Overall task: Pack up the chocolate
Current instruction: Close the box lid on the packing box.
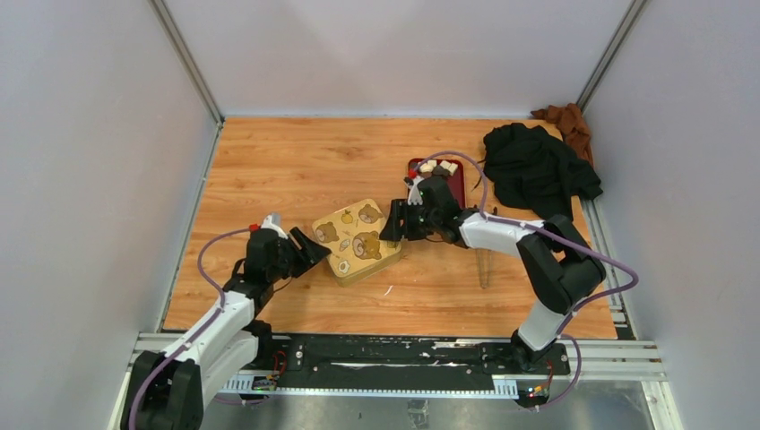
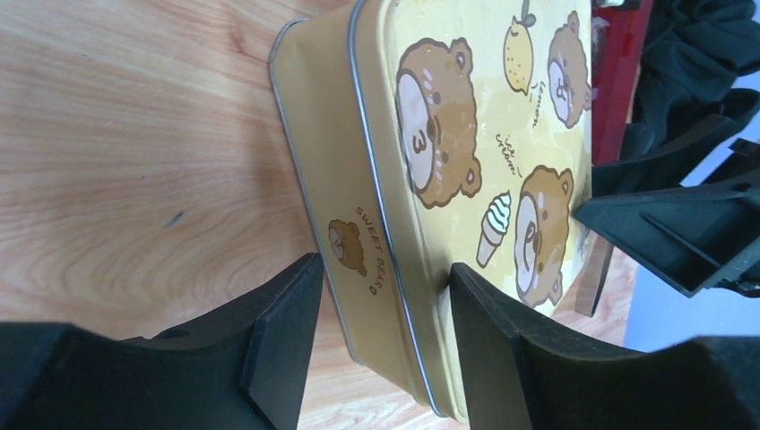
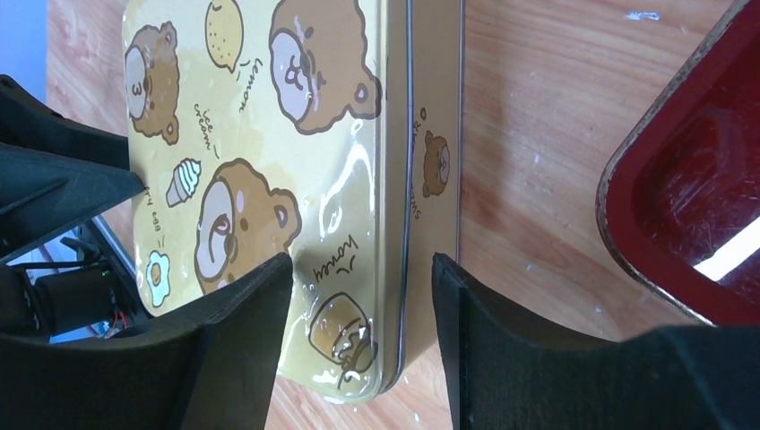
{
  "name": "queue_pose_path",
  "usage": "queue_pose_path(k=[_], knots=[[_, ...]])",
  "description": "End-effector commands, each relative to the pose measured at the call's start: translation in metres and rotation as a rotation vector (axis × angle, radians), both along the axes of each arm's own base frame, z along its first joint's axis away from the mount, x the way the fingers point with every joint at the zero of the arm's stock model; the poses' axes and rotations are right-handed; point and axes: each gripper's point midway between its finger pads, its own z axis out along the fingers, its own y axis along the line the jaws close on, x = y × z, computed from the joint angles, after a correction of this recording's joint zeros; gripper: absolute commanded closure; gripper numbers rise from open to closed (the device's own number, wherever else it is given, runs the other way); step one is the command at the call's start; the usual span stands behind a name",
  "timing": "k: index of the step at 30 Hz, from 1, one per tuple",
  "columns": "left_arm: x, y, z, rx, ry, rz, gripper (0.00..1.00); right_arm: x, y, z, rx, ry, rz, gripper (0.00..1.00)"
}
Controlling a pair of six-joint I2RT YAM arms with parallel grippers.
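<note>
A gold bear-print tin (image 1: 357,240) lies shut at the table's middle. My left gripper (image 1: 309,251) is open and straddles the tin's near-left edge; in the left wrist view (image 2: 381,313) one finger is over the lid and the other beside the wall of the tin (image 2: 466,134). My right gripper (image 1: 394,224) is open and straddles the tin's right corner (image 3: 358,305), with the tin (image 3: 269,134) between its fingers. Cream and brown chocolate chunks (image 1: 439,167) sit at the far end of a red tray (image 1: 457,188), behind the right gripper.
The red tray's rim (image 3: 627,233) lies just right of the right gripper. A black cloth (image 1: 538,166) and a brown cloth (image 1: 565,121) lie at the back right. A thin brown stick (image 1: 484,267) lies by the right arm. Walls enclose the table.
</note>
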Motion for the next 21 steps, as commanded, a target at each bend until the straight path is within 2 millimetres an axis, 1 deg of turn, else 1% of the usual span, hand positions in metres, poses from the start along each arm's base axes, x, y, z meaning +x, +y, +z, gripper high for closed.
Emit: queue_pose_path(k=[1, 4, 9, 11, 14, 16, 18, 20, 21], knots=[[-0.013, 0.012, -0.006, 0.09, 0.099, 0.009, 0.39, 0.003, -0.009, 0.018, 0.013, 0.018, -0.013, 0.37], [-0.005, 0.009, 0.008, 0.074, 0.081, 0.007, 0.36, 0.007, -0.016, 0.022, 0.017, 0.02, -0.03, 0.36], [0.009, 0.01, 0.03, 0.05, 0.043, 0.03, 0.33, -0.001, -0.021, 0.025, 0.021, 0.023, -0.021, 0.36], [0.014, 0.012, 0.036, 0.05, 0.026, 0.042, 0.32, -0.004, -0.024, 0.023, 0.018, 0.026, -0.029, 0.36], [0.019, 0.015, 0.037, 0.056, 0.029, 0.054, 0.33, -0.01, -0.028, 0.019, 0.016, 0.038, -0.033, 0.36], [0.017, 0.011, 0.037, 0.047, 0.038, 0.025, 0.34, -0.015, -0.031, 0.017, 0.014, 0.043, -0.031, 0.36], [0.01, 0.01, 0.036, 0.058, 0.047, -0.006, 0.34, -0.02, -0.034, 0.015, 0.011, 0.046, -0.028, 0.36], [-0.001, 0.007, 0.035, 0.053, 0.049, -0.044, 0.34, -0.025, -0.036, 0.013, 0.017, 0.051, -0.028, 0.36], [-0.009, 0.006, 0.03, 0.054, 0.065, -0.058, 0.33, -0.027, -0.036, 0.012, 0.027, 0.057, -0.029, 0.36]])
